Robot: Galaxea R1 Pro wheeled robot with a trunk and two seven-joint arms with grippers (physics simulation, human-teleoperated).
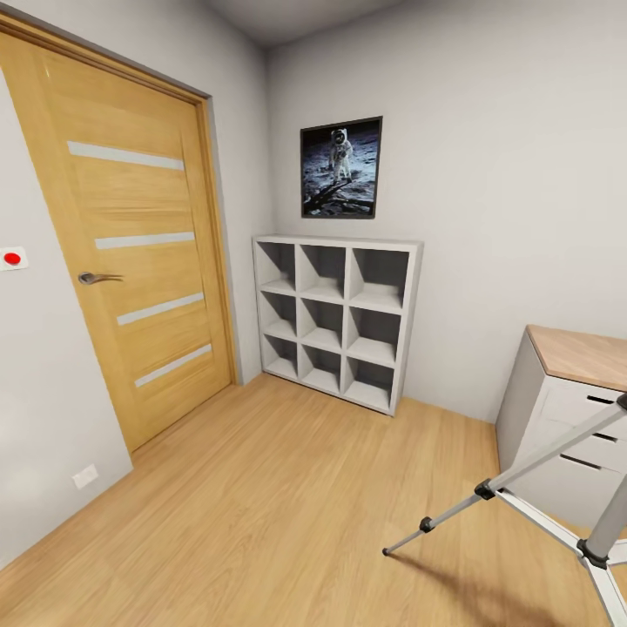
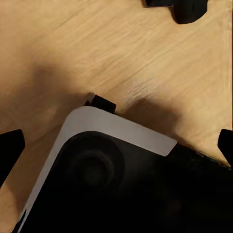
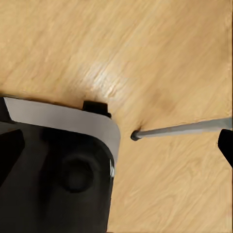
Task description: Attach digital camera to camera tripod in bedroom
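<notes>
Standing at the lower right corner of the head view, the camera tripod point(image 1: 522, 475) shows only its lower part: thin silver legs with black joints. One leg runs long and slanted from the upper right down to the left, ending in a small black foot on the wood plank floor point(image 1: 287, 505); another drops steeply toward the bottom right edge. Its head is cut off by the frame, so I cannot tell which way it faces.

Behind the tripod, against the right wall, is a grey table point(image 1: 575, 409) with a wood top and drawer fronts. In the far corner stands a white cube shelf point(image 1: 335, 318), three by three, and every compartment I can see into is bare. A framed astronaut picture point(image 1: 341, 167) hangs above it. On the left wall is a wooden door point(image 1: 131, 252) with pale horizontal strips and a metal handle, plus a small white plate with a red button point(image 1: 12, 258) beside it.

From the right wrist view, a tripod leg point(image 3: 184, 128) lies slanted over the floor, its foot just beside the robot's black and white base point(image 3: 63, 155). From the left wrist view the same kind of base corner point(image 2: 111, 165) sits over the planks. Dark fingertips point(image 2: 9, 150) of the left gripper sit at opposite edges, well apart, so it looks wide with nothing between them. Of the right gripper, two dark tips show at opposite edges, well apart; it looks wide too.
</notes>
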